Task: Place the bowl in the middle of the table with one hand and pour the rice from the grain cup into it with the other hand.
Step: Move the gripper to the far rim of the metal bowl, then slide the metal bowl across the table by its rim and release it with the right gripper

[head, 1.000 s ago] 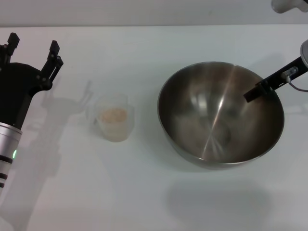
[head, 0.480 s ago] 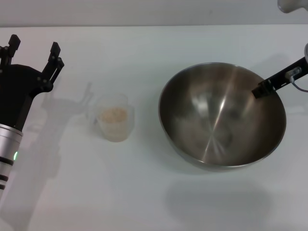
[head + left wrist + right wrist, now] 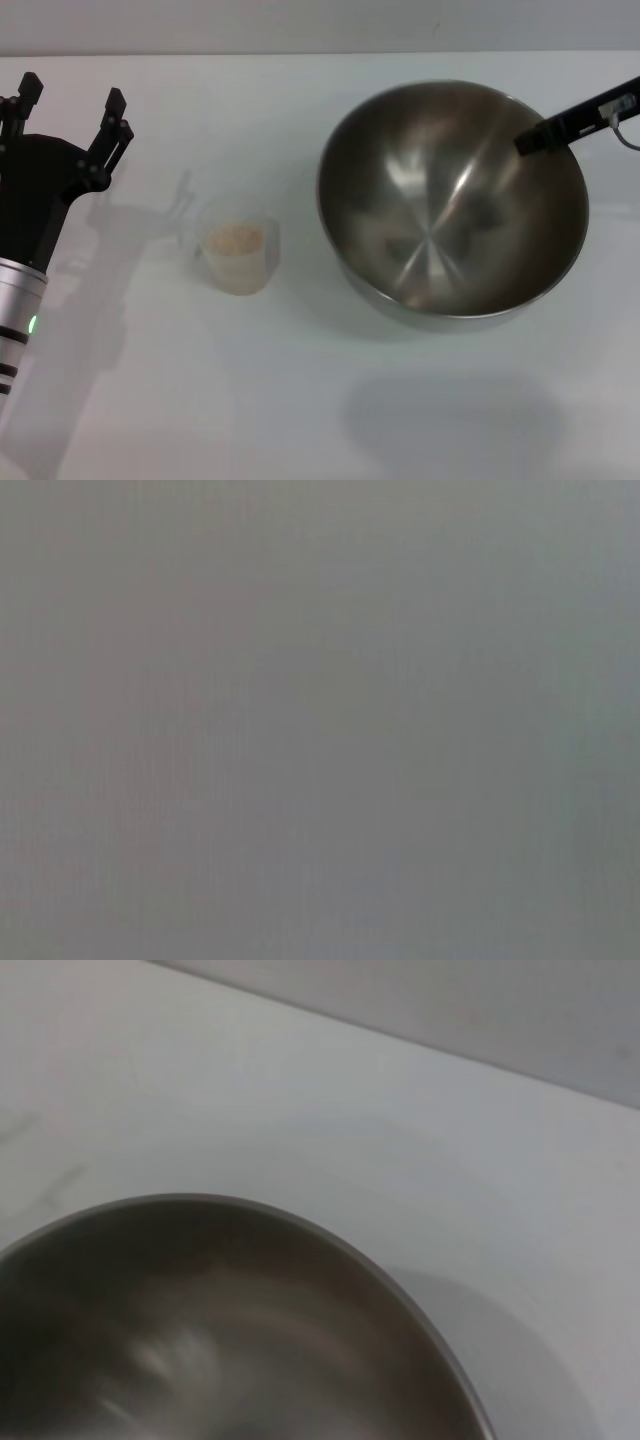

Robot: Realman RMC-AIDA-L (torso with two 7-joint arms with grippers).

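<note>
The steel bowl (image 3: 440, 230) is at the right of the table (image 3: 300, 400), raised and tipped so its inside faces me. My right gripper (image 3: 530, 140) is shut on the bowl's far right rim. One black finger (image 3: 560, 125) lies inside the bowl and the other is hidden behind the wall. The right wrist view shows the bowl's rim and inside (image 3: 200, 1330) close up. The clear grain cup (image 3: 237, 262) stands left of the bowl with rice (image 3: 235, 238) in it. My left gripper (image 3: 65, 100) is open and empty at the far left, apart from the cup.
The table's far edge (image 3: 300, 52) runs along the top of the head view. The left wrist view shows only a plain grey surface. The white tabletop (image 3: 300, 1110) lies beyond the bowl in the right wrist view.
The bowl has risen off the table and tipped, shifting toward the far side with my right gripper on its rim. The cup and the left arm have not moved.
</note>
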